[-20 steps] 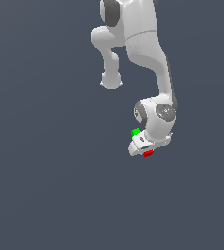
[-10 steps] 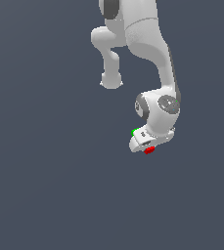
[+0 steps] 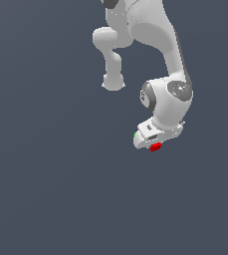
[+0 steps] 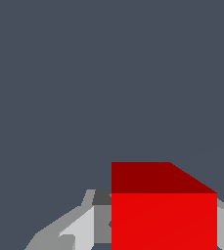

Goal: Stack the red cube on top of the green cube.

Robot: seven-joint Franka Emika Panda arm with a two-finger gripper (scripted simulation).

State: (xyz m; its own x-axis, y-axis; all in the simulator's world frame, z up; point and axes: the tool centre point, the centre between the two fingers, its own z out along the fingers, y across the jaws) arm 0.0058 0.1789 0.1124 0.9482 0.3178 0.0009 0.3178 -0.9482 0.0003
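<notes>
Arm: one white Panda (image 3: 160, 45), reaching down from the far edge of my exterior view, elbow bent, wrist joint folded low toward that view's right. Gripper (image 3: 153, 144): pointing downward beneath the wrist, fingers (image 4: 79, 229) closed against the red cube (image 4: 163, 215), which I see held between them.

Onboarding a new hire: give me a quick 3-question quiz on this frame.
1. True or false: in the wrist view, the red cube sits between the gripper jaws.
2. In the exterior view, the green cube shows at the hand's: A) left edge B) right edge C) not at all.
3. Fill in: the wrist view shows ___ of the green cube.

Key: 1 true; 2 A; 3 nothing.
</notes>
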